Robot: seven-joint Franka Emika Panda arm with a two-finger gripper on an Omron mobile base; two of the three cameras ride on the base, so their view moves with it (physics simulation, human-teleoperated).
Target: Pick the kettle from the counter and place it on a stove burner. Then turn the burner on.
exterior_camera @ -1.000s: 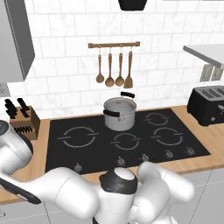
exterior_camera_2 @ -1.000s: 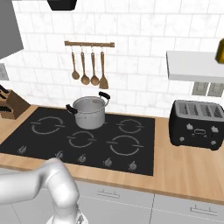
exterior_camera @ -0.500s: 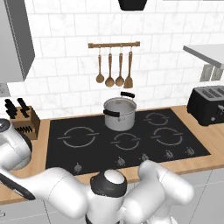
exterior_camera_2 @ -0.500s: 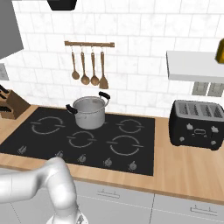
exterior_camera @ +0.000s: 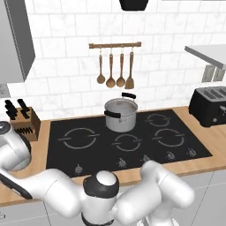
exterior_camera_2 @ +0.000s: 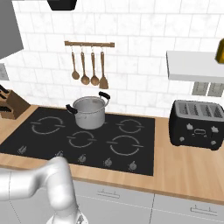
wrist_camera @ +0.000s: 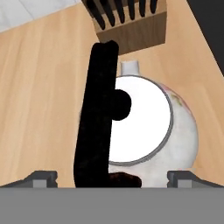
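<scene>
The kettle (wrist_camera: 144, 127) sits on the wooden counter (wrist_camera: 39, 87) right under the hand, seen from above: white round body, black arched handle (wrist_camera: 98, 113), black lid knob, short spout toward the knife block. My gripper (wrist_camera: 113, 177) hangs just above it, open, one fingertip (wrist_camera: 43, 176) on each side of the handle. In the left base view the kettle (exterior_camera: 12, 148) is hidden behind the arm, left of the black cooktop. The stove burner, the widest ring (exterior_camera: 79, 138) (exterior_camera_2: 47, 125), lies on the cooktop's left side, bare.
A steel pot (exterior_camera: 120, 114) (exterior_camera_2: 89, 112) stands on a rear ring. A knife block (wrist_camera: 131, 22) (exterior_camera: 24, 123) is close behind the kettle. A black toaster (exterior_camera_2: 197, 124) sits right of the cooktop. Knobs (exterior_camera: 121, 163) line the cooktop's front edge.
The arm's elbow has swung a little left and lower toward the kettle. The kettle, pot and cooktop have not moved. The jaws stay wide.
</scene>
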